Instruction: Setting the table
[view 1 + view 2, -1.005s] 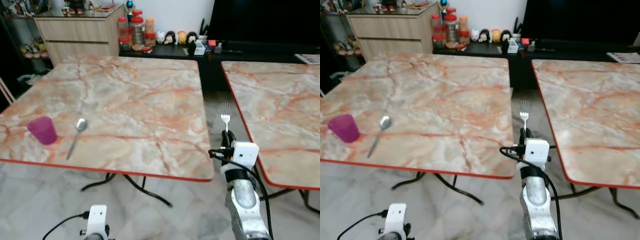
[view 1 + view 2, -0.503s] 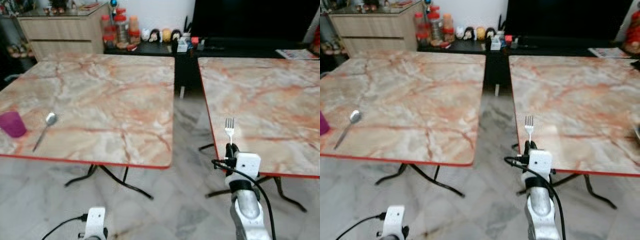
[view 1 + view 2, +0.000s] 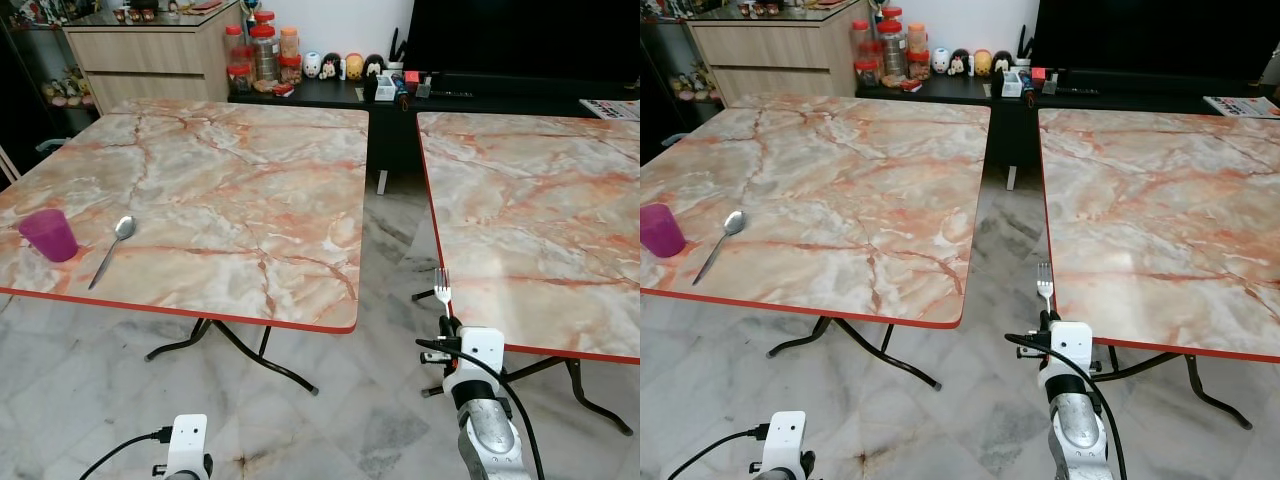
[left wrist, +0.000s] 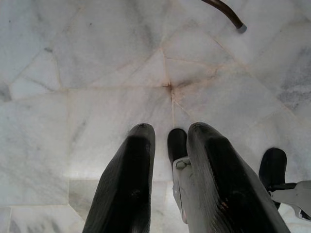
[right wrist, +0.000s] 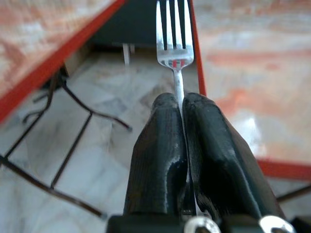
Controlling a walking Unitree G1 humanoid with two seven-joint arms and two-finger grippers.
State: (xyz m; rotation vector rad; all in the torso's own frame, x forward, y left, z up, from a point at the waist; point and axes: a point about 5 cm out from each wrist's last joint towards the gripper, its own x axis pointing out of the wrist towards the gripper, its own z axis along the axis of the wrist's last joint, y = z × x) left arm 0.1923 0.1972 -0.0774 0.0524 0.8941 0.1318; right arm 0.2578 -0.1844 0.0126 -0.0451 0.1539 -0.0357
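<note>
- Your right claw is clenched on a fork, the two black fingers pressed together around the thin handle with the tines standing upright above them.
- In the head views that claw hangs low in the gap between two marble-patterned counters, just off the red-edged near corner of the right-hand counter; the fork's tines rise in front of that red edge.
- From the right wrist camera you see the fork head against the red rim, with the counter's orange-veined top to one side of it and the pale floor and dark metal counter legs on the other.
- Your left claw hangs idle low at your left side, pointed at the white marble floor; its fingers are slightly apart and grasp nothing.
- Well away to the left of your right claw, across the gap, the left-hand counter carries a purple cup near its front left corner and a spoon lying just beside the cup, on the side nearer your claw, its bowl pointing away from you.
- Far ahead of both claws stands a wooden drawer cabinet, then jars and small figurines on a low dark shelf below a large black screen.
</note>
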